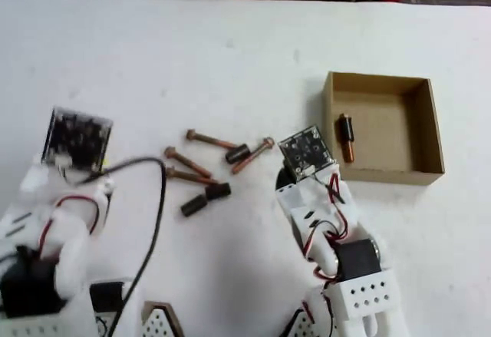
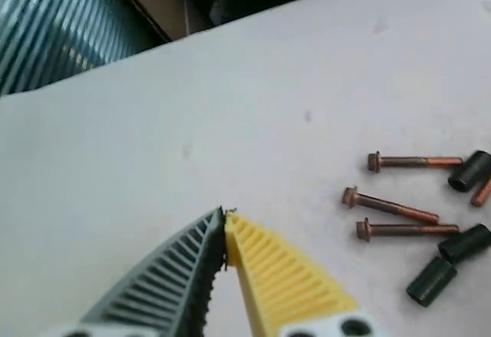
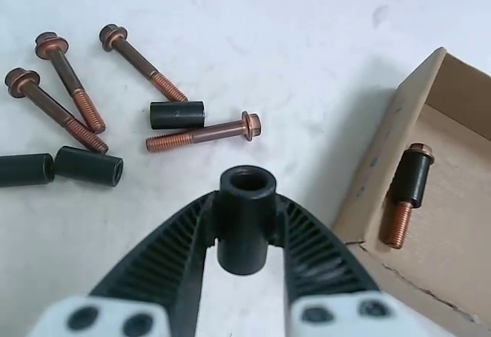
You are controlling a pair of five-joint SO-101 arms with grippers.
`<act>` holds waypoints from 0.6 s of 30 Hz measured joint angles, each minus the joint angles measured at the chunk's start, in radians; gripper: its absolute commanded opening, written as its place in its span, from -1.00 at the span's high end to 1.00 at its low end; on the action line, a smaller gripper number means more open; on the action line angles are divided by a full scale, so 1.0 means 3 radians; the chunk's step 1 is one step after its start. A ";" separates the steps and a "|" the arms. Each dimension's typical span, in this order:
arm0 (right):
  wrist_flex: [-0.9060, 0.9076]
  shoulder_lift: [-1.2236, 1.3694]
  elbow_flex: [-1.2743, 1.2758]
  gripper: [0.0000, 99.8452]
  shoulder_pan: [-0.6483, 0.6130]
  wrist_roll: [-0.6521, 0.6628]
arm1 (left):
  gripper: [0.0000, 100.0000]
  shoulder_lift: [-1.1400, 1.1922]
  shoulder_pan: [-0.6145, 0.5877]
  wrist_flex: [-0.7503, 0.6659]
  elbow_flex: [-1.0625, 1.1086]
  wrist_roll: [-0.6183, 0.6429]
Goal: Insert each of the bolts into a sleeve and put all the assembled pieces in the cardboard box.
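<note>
Copper-brown bolts (image 3: 203, 135) and black sleeves (image 3: 176, 114) beside the tan cardboard box (image 1: 383, 174), white table (image 1: 230, 61); left gripper (image 2: 225, 218) ribbed grey and yellow, right gripper (image 3: 245, 203) ribbed black, its sleeve (image 3: 245, 241) black.

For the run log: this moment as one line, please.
right tool: shut on sleeve | left tool: shut, empty | cardboard box: one assembled piece | table: four loose bolts, three loose sleeves

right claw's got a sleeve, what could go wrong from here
1. The held sleeve is pinched on its round sides by the right claw, so it may twist or slip when a bolt pushes in.
2. The bolt nearest the cardboard box lies right beside a loose sleeve, with others crowded close; the shut left claw could knock them rolling while picking one.
</note>
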 measured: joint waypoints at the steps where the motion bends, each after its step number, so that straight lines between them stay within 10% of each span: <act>1: 0.0000 0.0000 0.0000 0.97 0.0000 0.0000 | 0.95 0.0113 0.0046 0.0051 -0.0046 0.0015; 18: 0.0000 -0.0005 0.0087 0.97 0.0000 0.0000 | 0.79 0.2015 0.0772 -0.0189 -0.0123 0.1028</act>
